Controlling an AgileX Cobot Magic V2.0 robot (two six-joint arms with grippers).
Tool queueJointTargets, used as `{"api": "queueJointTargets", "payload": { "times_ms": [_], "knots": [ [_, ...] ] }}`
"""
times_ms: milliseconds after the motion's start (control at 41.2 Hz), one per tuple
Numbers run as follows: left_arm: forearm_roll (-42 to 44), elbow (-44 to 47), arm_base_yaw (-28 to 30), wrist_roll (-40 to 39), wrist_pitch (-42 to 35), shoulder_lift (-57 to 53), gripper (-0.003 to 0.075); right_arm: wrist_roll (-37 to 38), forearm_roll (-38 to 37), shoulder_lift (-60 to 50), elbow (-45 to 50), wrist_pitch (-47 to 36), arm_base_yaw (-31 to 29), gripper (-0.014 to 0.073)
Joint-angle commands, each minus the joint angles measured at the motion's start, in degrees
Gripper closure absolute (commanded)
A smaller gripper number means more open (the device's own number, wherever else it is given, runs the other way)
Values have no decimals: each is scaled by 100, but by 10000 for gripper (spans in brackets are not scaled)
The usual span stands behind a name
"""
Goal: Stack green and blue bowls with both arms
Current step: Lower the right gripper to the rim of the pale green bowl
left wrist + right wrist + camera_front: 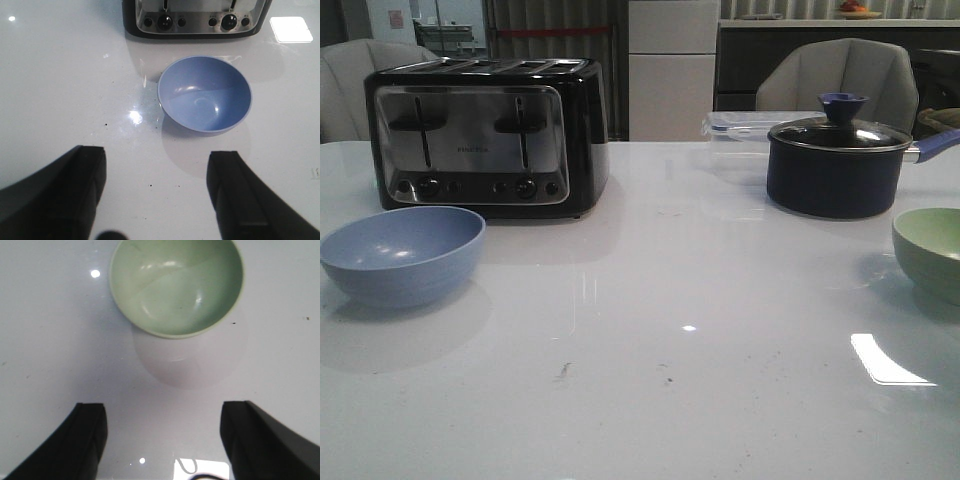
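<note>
Left gripper (157, 192): nearest the left wrist camera; its two dark fingers (75, 190) are spread wide with bare table between them, gripping nothing. It hangs above the tabletop, short of the blue bowl.

Right gripper (162, 440): likewise close to its own camera; fingers (250, 435) spread wide apart, nothing between them but the white surface. It is poised over the table with the green bowl ahead of it.

Blue bowl (402, 254): pale periwinkle, upright and empty, on the robot's left side of the table, just in front of the toaster and apart from it. In the left wrist view (204, 94) it lies beyond the fingertips, not touched by either finger.

Green bowl (930, 252): pale sage, upright and empty, at the far right edge of the front view, partly cut off by the frame. In the right wrist view (176, 286) its far rim is cut off – it lies beyond the fingertips, untouched.

Bowls together: well apart, on opposite sides of the table – not stacked.

Table (650, 360): glossy white, with light reflections and a few small dark specks.

Toaster (485, 135): black and chrome, four slots, at the back left; its knobs show in the left wrist view (195, 17).

Pot (838, 160): dark navy with a glass lid and blue knob, at the back right, behind the green bowl.

Clear container (740, 128): behind the pot, partly hidden by it.
</note>
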Motion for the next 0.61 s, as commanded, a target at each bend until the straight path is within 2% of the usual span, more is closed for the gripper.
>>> {"api": "queueJointTargets", "payload": {
  "times_ms": [0,218,437,582],
  "knots": [
    [-6,-165,15,6,-466,8,251,-30,25,382,-546,-73,-385,13],
    [-6,-165,15,6,-456,8,264,-169,136,1502,-1310,292,-1027,36],
    [-6,-165,15,6,-444,8,264,-1165,1306,2720,-1945,356,-1531,118],
    [-6,-165,15,6,-444,8,264,-1308,1398,3358,-2309,326,-1568,127]
  ]
}}
